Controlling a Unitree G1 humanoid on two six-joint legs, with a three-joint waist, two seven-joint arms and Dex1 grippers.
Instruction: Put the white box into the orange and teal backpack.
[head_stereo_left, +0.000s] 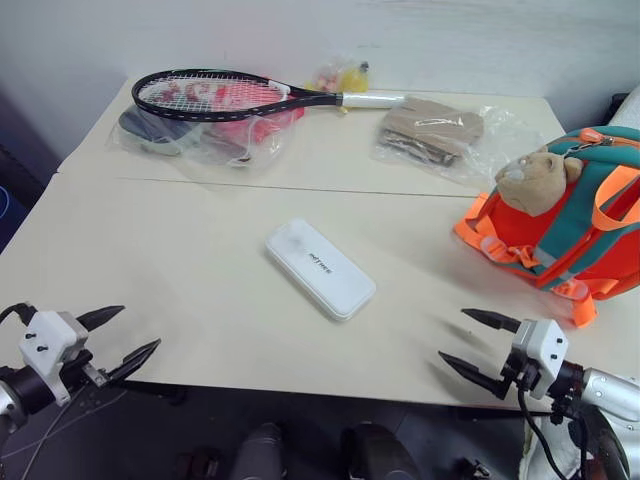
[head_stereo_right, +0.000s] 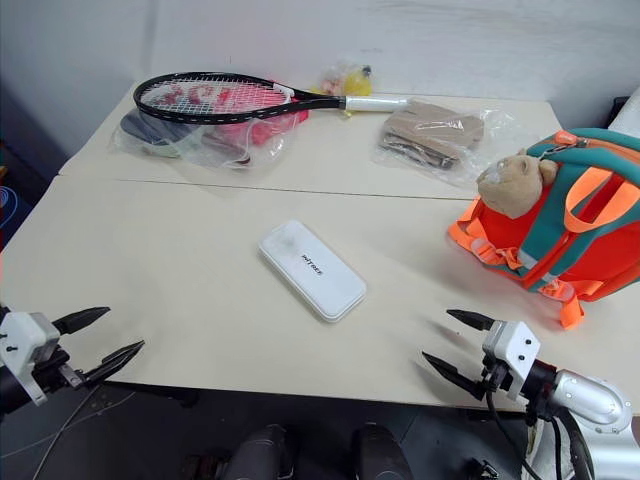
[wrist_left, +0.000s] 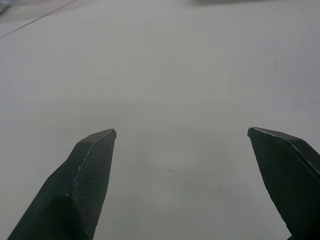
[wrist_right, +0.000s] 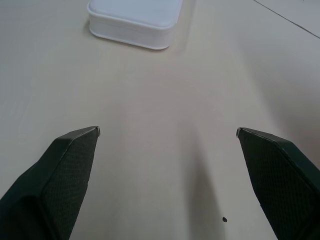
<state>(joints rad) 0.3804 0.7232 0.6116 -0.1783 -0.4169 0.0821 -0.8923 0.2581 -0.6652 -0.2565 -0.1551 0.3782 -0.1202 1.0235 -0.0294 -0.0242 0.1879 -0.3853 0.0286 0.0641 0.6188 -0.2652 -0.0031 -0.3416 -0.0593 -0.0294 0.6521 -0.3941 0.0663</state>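
Note:
The white box (head_stereo_left: 320, 268) lies flat on the cream table (head_stereo_left: 180, 260), near its middle, with small dark lettering on top; its near end also shows in the right wrist view (wrist_right: 134, 19). The orange and teal backpack (head_stereo_left: 570, 230) stands at the table's right edge, a tan plush bear head (head_stereo_left: 535, 180) on its front. My left gripper (head_stereo_left: 132, 336) hovers open at the front left edge, well left of the box. My right gripper (head_stereo_left: 466, 340) stands open at the front right, between box and backpack, nothing between its fingers.
A black racket (head_stereo_left: 230, 95) lies across clear bags of items (head_stereo_left: 205, 135) at the back left. Another clear bag with tan cloth (head_stereo_left: 435, 130) sits at the back right. A seam (head_stereo_left: 300, 185) runs across the table.

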